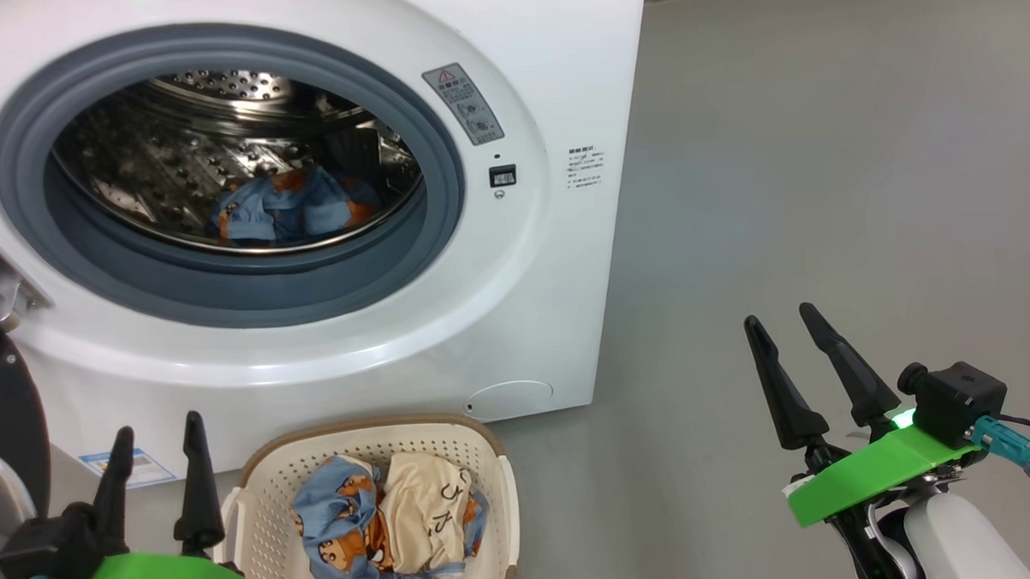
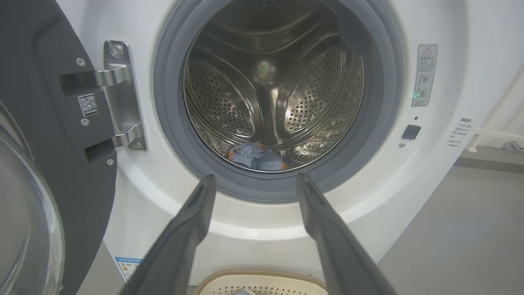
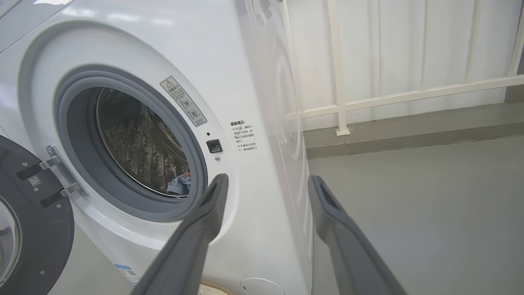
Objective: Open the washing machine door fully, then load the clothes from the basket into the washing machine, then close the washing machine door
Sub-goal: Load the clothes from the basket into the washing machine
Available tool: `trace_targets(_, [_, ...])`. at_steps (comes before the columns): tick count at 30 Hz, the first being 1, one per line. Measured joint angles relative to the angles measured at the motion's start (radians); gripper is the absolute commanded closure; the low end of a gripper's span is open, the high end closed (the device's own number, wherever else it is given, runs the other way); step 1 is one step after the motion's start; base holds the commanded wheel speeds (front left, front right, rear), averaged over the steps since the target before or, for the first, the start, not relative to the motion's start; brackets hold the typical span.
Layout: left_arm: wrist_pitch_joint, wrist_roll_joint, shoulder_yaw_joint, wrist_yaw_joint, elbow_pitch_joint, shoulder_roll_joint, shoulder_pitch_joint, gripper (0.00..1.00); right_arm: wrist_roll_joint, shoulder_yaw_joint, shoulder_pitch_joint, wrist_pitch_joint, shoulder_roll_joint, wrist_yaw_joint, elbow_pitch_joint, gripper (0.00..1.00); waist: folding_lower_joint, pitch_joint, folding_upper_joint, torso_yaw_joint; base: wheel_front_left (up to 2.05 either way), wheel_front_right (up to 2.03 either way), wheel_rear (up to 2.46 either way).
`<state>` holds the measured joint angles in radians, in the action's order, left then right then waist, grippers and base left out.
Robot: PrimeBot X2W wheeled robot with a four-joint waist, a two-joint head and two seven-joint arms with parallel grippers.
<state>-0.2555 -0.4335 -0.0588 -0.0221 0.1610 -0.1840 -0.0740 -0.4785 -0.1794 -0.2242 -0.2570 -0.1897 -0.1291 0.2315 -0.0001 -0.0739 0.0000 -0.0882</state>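
Observation:
The white washing machine (image 1: 533,306) stands with its door (image 2: 45,135) swung wide open to the left, black rim and hinge showing. A light-blue bear-print garment (image 1: 294,207) lies inside the steel drum (image 2: 274,94). On the floor in front, the cream basket (image 1: 265,487) holds more clothes (image 1: 386,521): a blue bear-print piece and a cream one with dark lettering. My left gripper (image 1: 158,426) is open and empty just left of the basket, pointing at the drum mouth. My right gripper (image 1: 782,319) is open and empty over bare floor, well right of the machine.
Grey floor (image 1: 820,184) stretches to the right of the machine. A white railing (image 3: 368,98) and wall run behind it in the right wrist view. The open door (image 1: 5,410) stands close by my left arm.

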Motion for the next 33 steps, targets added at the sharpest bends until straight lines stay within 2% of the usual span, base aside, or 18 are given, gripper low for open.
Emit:
trace_targets(12, [0.0, 0.006, -0.008, 0.0, -0.007, 0.021, 0.014, 0.0, 0.0, 0.008, 0.024, 0.0, -0.01, 0.0, -0.002, 0.0, 0.0, 0.019, 0.0, 0.031, 0.0, 0.0, 0.0])
trace_targets(33, [0.0, 0.006, -0.007, 0.0, -0.006, 0.025, 0.015, 0.0, -0.007, 0.005, 0.024, 0.0, -0.018, 0.0, -0.002, 0.0, 0.0, 0.009, 0.0, 0.03, 0.0, 0.0, 0.0])
